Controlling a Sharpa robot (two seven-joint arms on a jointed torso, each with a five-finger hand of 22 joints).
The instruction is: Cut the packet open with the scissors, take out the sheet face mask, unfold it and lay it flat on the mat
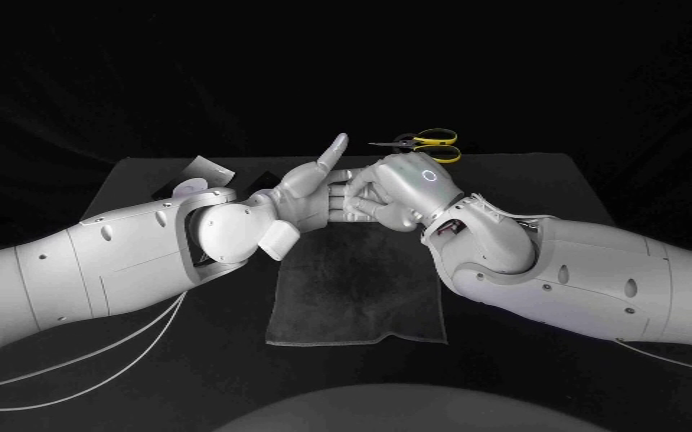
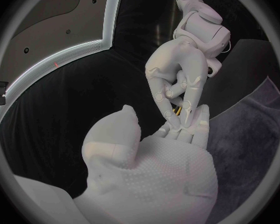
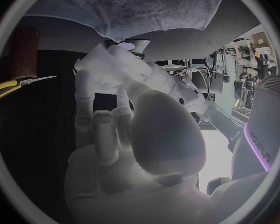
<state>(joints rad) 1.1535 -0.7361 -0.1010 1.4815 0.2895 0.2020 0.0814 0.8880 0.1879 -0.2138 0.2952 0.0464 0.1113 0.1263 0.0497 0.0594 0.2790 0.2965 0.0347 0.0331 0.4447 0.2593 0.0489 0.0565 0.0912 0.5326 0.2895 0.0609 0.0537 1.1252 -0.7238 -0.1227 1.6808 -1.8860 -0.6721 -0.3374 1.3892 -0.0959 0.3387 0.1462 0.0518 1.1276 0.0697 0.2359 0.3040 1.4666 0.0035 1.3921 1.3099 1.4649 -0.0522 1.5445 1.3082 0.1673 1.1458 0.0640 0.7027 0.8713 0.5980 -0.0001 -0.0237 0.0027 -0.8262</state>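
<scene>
Black table (image 1: 577,202), mat (image 1: 353,302): left hand (image 1: 306,195), right hand (image 1: 408,184) fingers meet; anything btwn hidden, can't tell.

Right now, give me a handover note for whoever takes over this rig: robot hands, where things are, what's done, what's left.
Hands: the left robot hand and right robot hand meet fingertip to fingertip above the mat's far end. The right one appears to pinch the mask, which is folded up.
Things: the scissors lie on the table beyond the right robot hand. The packet lies at the table's far left. The mat lies flat.
Done: packet opened, mask out.
Left: unfold the mask and lay it flat on the mat.
</scene>
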